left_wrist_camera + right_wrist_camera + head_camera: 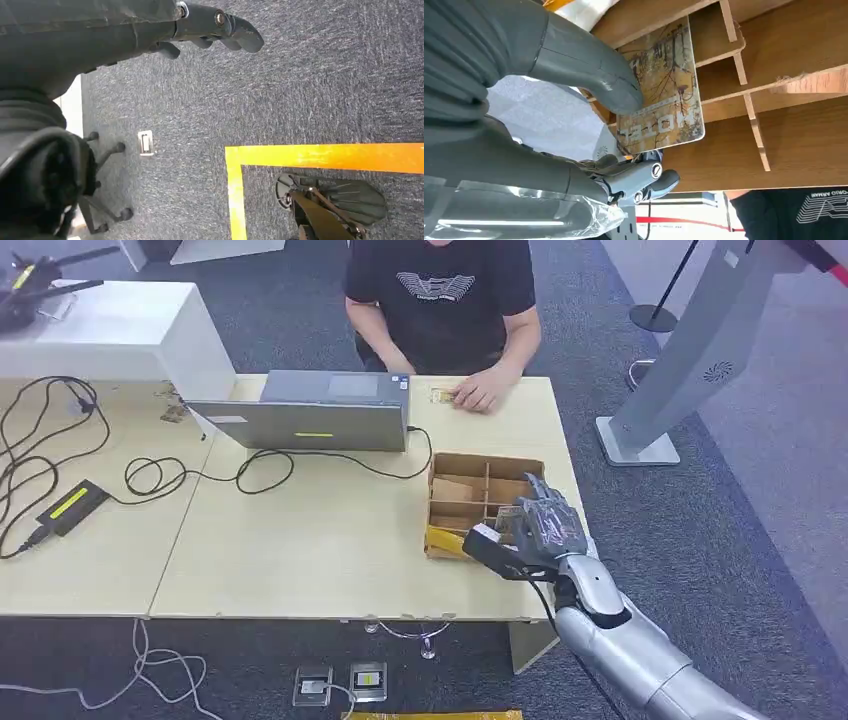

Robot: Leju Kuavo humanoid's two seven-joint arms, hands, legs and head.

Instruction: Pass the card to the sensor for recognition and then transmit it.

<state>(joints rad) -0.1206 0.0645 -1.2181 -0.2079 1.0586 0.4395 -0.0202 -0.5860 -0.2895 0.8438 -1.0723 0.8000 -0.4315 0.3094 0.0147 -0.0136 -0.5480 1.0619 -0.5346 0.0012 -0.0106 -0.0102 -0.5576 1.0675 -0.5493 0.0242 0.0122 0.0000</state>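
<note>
Head view: I've got my right hand (538,530) at the near right of the table (300,540), over the near edge of the divided cardboard box (485,502). A person (440,300) sits at the far side behind a laptop (310,412), one hand resting on the table.

Left wrist view: my left hand (210,27) hangs over grey carpet (300,90) with a yellow floor line (325,157); fingers open, nothing in them.

Right wrist view: the thumb (589,65) presses the card (664,95) against the fingers (644,177) — pinched firmly, the card right over the box's compartments.
</note>
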